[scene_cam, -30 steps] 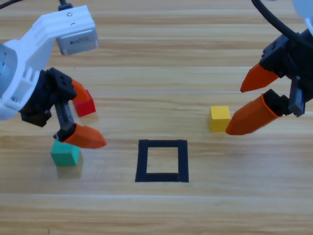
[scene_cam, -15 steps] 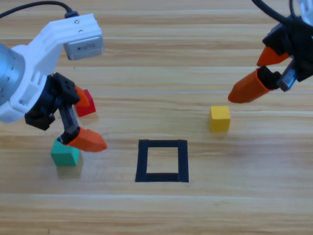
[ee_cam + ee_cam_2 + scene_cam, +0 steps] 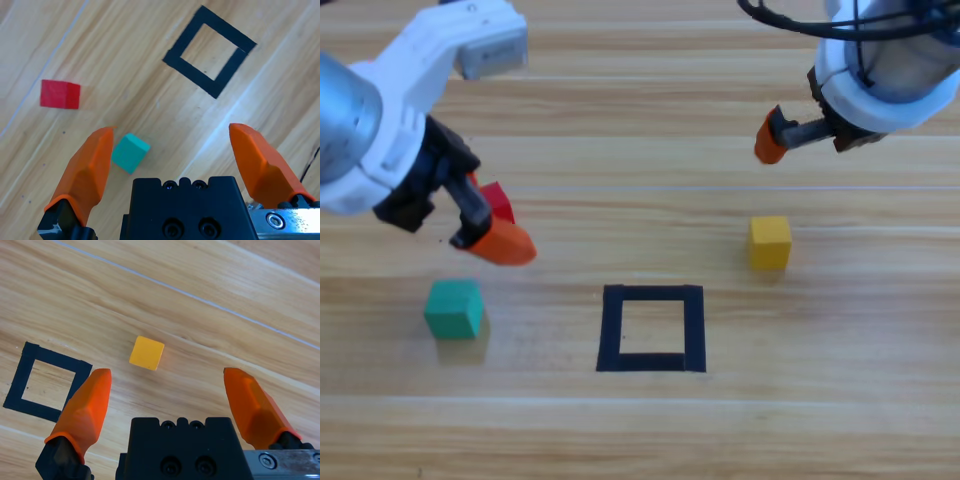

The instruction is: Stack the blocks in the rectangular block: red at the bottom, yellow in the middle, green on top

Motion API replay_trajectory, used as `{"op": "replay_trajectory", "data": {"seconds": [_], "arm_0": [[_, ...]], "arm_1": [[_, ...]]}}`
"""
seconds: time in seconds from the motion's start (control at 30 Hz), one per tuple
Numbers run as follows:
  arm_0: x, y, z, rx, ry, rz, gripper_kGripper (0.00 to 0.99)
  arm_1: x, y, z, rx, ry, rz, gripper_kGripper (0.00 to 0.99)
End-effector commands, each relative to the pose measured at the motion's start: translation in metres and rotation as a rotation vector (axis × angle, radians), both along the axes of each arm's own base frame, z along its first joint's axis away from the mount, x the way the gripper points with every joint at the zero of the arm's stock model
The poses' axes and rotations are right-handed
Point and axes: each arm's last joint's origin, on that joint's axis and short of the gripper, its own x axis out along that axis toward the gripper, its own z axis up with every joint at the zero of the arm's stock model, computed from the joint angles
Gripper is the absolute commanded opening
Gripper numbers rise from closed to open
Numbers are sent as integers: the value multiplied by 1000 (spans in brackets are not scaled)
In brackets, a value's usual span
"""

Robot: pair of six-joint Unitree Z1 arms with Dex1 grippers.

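Hovering wide open, holding nothing: left gripper (image 3: 170, 150) above small red cube (image 3: 498, 201) | right gripper (image 3: 167, 392) same, above small yellow cube (image 3: 770, 241) | teal-green cube (image 3: 454, 308) left of black tape square (image 3: 652, 328)

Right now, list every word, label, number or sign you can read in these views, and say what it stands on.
None can be read. The small red cube, small yellow cube and small teal-green cube are plain; the black tape outline and wooden table carry no text.
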Motion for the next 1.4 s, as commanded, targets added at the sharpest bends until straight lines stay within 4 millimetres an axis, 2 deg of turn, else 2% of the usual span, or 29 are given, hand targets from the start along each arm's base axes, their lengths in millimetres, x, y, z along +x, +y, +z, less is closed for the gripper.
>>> {"op": "replay_trajectory", "data": {"seconds": [0.03, 0.17, 0.4, 0.57, 0.7, 0.9, 1.07, 1.23, 1.4], "arm_0": [[7, -7, 26, -65, -30, 182, 990], [27, -10, 33, -36, -37, 330, 990], [119, 3, 29, 107, 148, 566, 990], [152, -10, 7, 115, 270, 701, 990], [162, -13, -16, 112, 351, 809, 990], [168, -9, -23, 35, 419, 982, 990], [183, -7, -41, 9, 471, 1125, 990], [196, -3, -57, -10, 515, 1234, 990], [207, -8, -77, 5, 552, 1328, 990]], "arm_1": [[22, 3, -21, -21, 49, -82, 986], [42, -1, -24, 57, 168, -193, 986], [78, 24, -62, -7, 341, -353, 986], [89, 34, -81, -49, 385, -404, 986], [90, 36, -91, -53, 411, -416, 986], [99, 46, -112, -45, 451, -415, 985], [103, 50, -126, -56, 471, -423, 977], [108, 47, -134, -61, 485, -437, 950], [110, 44, -135, -62, 490, -447, 948]]}}
